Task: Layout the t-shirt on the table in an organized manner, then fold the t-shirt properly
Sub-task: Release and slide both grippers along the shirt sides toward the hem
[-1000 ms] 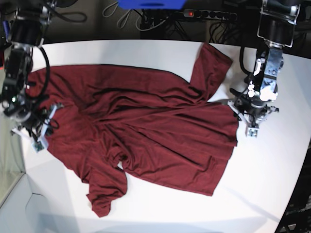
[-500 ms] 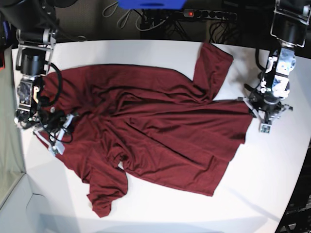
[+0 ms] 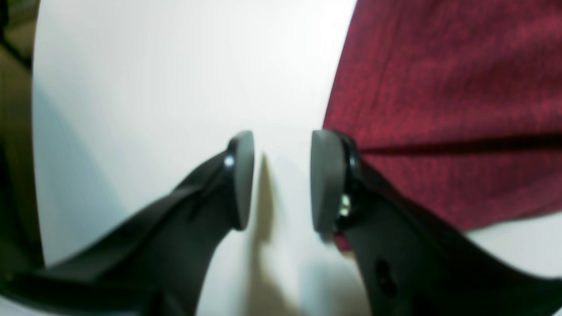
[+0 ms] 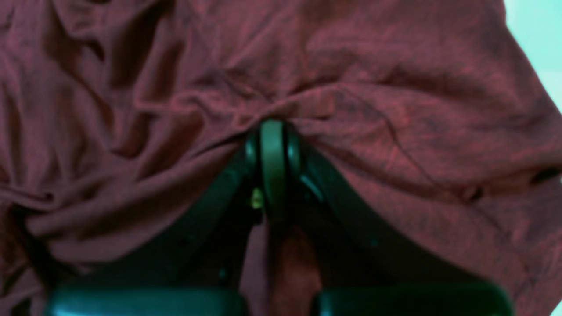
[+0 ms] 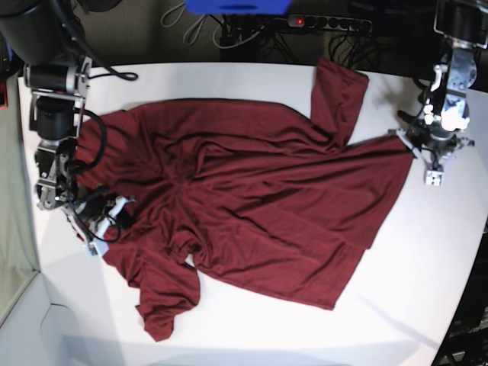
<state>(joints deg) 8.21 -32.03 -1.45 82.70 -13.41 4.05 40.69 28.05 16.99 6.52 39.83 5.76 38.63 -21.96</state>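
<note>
The maroon t-shirt (image 5: 252, 198) lies spread and wrinkled across the white table (image 5: 252, 335), one sleeve toward the far edge and one toward the near edge. At the left in the base view, my right gripper (image 5: 97, 227) is shut on a bunch of shirt fabric. In the right wrist view the cloth (image 4: 395, 87) puckers around that gripper (image 4: 272, 131). At the right in the base view, my left gripper (image 5: 431, 168) sits by the shirt's stretched corner. In the left wrist view it (image 3: 281, 175) stands open over bare table (image 3: 153, 87), the shirt's edge (image 3: 439, 109) against one finger.
Beyond the table's far edge lie a power strip (image 5: 328, 23), loose cables and a blue object (image 5: 236, 6). The table's curved edge (image 5: 465, 290) runs close behind the left arm. The table's left edge (image 5: 34, 252) is just beside the right arm.
My left gripper has moved outward and toward the far side, and the shirt's corner stretched along with it. My right gripper has drawn its bunch of fabric inward and nearer, tucking in that edge.
</note>
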